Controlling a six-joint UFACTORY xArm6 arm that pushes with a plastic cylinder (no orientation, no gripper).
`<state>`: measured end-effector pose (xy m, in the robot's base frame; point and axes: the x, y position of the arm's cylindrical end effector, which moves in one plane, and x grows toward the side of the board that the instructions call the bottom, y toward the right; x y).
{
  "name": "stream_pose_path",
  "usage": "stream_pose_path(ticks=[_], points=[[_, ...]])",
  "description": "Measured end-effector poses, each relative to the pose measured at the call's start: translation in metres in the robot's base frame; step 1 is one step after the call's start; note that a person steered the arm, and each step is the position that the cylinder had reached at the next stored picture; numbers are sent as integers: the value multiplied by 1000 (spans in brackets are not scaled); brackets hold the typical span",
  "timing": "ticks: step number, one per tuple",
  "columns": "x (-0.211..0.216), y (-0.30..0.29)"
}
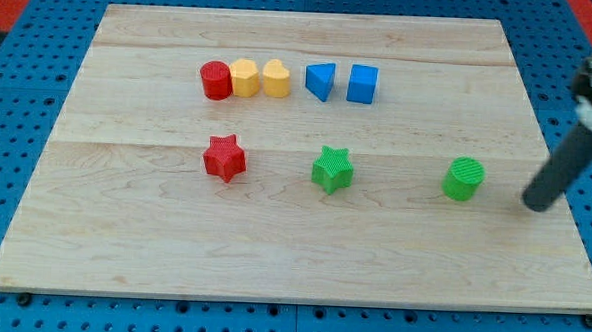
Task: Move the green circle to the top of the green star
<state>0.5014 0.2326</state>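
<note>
The green circle (464,179) sits on the wooden board at the view's right. The green star (332,170) sits near the board's middle, well to the left of the circle and at about the same height in the view. My tip (537,204) is at the board's right edge, to the right of the green circle and slightly lower, with a gap between them. It touches no block.
A red star (224,158) sits left of the green star. Near the view's top stands a row: a red cylinder (216,80), a yellow hexagon (244,78), a yellow heart (275,78), a blue triangle (321,81) and a blue cube (362,84). The wooden board (292,256) lies on a blue pegboard.
</note>
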Motion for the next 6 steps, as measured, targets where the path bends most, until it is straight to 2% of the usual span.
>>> stream_pose_path(ticks=[1,2,4,6], points=[[-23,-68],[-31,-106],[-38,-109],[-52,-168]])
